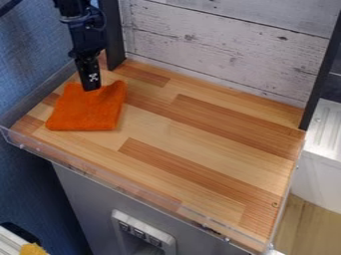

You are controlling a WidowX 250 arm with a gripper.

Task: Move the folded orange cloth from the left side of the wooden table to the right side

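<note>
Camera view: orange cloth (85,110), being supported by wooden tabletop (220,144) toward view's left; cloth's rear edge being overlapped by tool (92,89), whether clenched or released cannot be told. Handling, as judged: shallow, secure pinch being called for, bunching being avoided.

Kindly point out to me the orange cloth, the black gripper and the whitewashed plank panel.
Orange cloth (86,112): camera view, middle of its upper face.
Black gripper (91,88): camera view, its lower tip.
Whitewashed plank panel (220,50): camera view, middle of its front.
</note>
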